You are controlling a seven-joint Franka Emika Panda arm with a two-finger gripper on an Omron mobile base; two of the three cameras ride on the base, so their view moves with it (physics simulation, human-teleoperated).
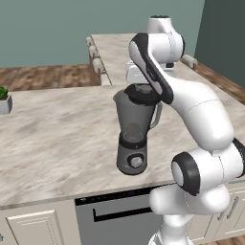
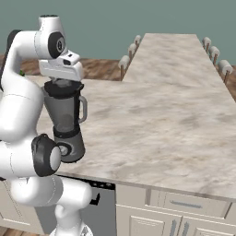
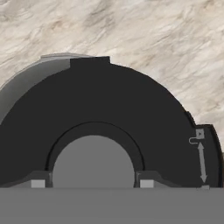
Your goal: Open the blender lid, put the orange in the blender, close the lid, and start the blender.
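The grey blender [image 1: 133,125] [image 2: 65,117] stands near the counter's front edge, its knob facing the front. The dark blender lid [image 1: 142,94] [image 2: 63,88] [image 3: 131,109] sits on the jar's rim. My gripper [image 1: 142,88] [image 2: 62,81] [image 3: 92,183] comes straight down onto it from above. In the hand view the two fingertips [image 3: 146,183] sit tight against either side of the lid's raised central knob [image 3: 93,162]. The orange is out of view.
The marble counter [image 1: 57,139] [image 2: 161,120] runs wide to the left and back along a peninsula. A green potted plant [image 1: 4,98] stands at the counter's far left. Stools [image 1: 95,62] [image 2: 124,62] line the peninsula. A dishwasher [image 1: 115,215] sits under the front edge.
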